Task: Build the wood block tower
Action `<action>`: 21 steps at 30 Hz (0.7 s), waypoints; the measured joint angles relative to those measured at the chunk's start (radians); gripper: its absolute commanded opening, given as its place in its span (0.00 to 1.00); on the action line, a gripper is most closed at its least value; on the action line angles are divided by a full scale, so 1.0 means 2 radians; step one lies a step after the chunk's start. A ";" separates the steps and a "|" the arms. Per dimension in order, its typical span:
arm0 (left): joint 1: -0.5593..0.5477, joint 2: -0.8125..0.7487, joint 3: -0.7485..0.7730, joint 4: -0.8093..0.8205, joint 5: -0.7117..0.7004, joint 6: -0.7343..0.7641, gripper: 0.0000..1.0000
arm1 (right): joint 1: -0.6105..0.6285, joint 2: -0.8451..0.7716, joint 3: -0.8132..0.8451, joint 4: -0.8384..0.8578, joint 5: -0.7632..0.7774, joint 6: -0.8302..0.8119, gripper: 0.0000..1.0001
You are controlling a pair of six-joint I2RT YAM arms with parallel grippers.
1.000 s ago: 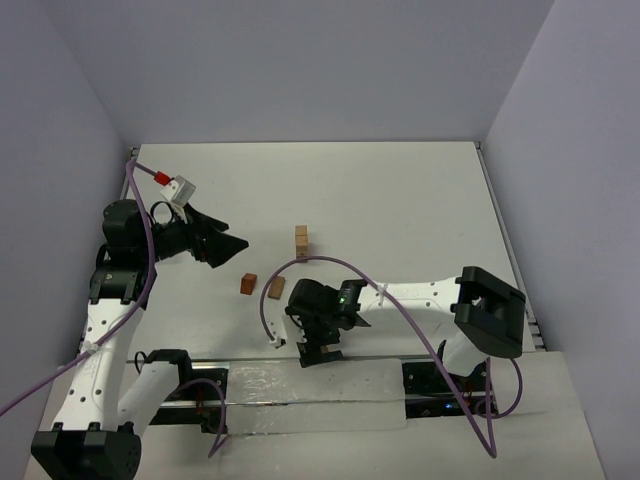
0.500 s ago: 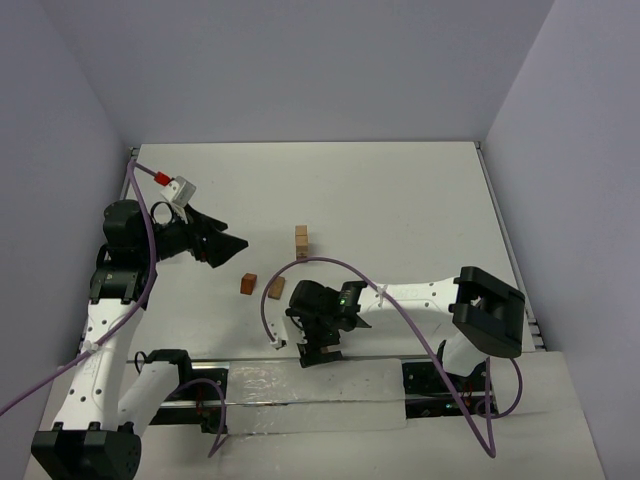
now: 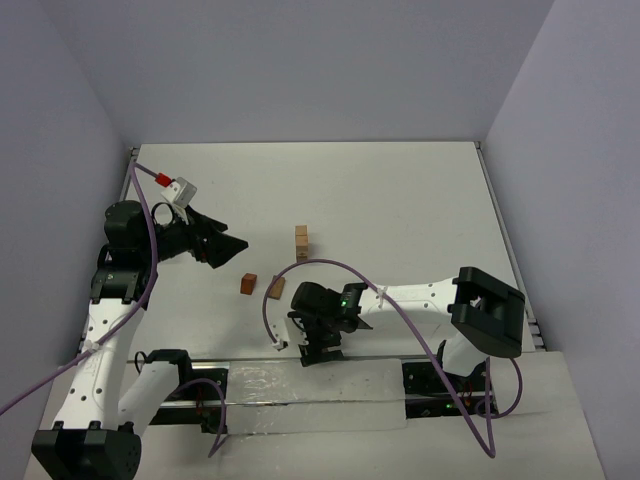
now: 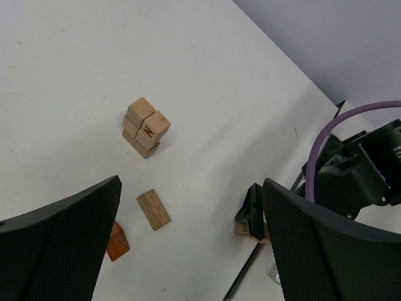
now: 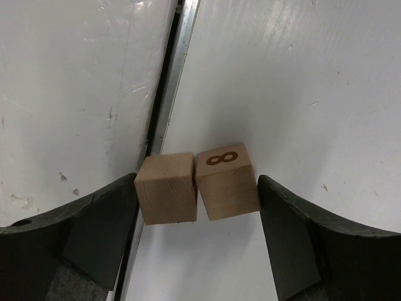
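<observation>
My right gripper (image 3: 318,349) is low at the table's near edge and shut on two tan wood blocks side by side, a plain cube (image 5: 166,188) and a cube marked with an 8 (image 5: 227,182); each finger touches one cube. A short stack of tan blocks (image 3: 301,241) stands mid-table and also shows in the left wrist view (image 4: 145,127). A flat tan block (image 3: 276,288) and a reddish-brown block (image 3: 247,283) lie loose in front of it. My left gripper (image 3: 226,246) is open and empty, held above the table left of the stack.
A dark metal rail (image 5: 166,106) runs along the near table edge right beside the held cubes. Purple cables (image 3: 320,265) loop over both arms. Grey walls close the table at back and sides.
The right arm has barely moved; the blocks and the left arm have not moved.
</observation>
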 measured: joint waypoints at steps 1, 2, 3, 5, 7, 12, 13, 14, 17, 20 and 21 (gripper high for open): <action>0.000 0.000 0.000 0.000 0.000 0.000 0.99 | 0.000 0.000 0.000 0.001 0.000 0.000 0.82; 0.000 0.000 0.000 0.000 0.000 0.000 0.99 | 0.000 0.000 0.000 0.001 0.001 0.000 0.82; 0.000 0.000 0.000 0.000 0.000 0.000 0.99 | 0.000 0.000 -0.001 0.002 0.001 0.000 0.82; 0.000 0.000 0.000 0.000 0.000 0.000 0.99 | 0.000 0.000 -0.001 0.002 0.003 0.001 0.79; 0.000 0.000 0.000 0.000 -0.001 0.000 0.99 | 0.000 0.000 -0.001 0.003 0.005 0.001 0.77; 0.000 0.001 0.000 0.000 -0.001 0.001 0.99 | 0.000 0.000 -0.001 0.004 0.008 0.002 0.74; 0.000 0.002 0.000 -0.001 -0.001 0.001 0.99 | 0.000 0.000 -0.001 0.005 0.009 0.002 0.74; 0.000 0.002 0.000 -0.001 -0.001 0.002 0.99 | 0.000 0.000 -0.001 0.005 0.009 0.001 0.74; 0.000 0.004 0.000 -0.002 -0.001 0.005 0.99 | 0.000 0.000 -0.001 0.006 0.010 0.002 0.68; 0.000 0.009 0.000 -0.008 -0.002 0.010 0.99 | 0.000 -0.001 -0.001 0.006 0.011 0.006 0.65; 0.000 0.012 0.000 -0.010 -0.003 0.012 0.99 | 0.000 -0.001 -0.001 0.005 0.011 0.006 0.63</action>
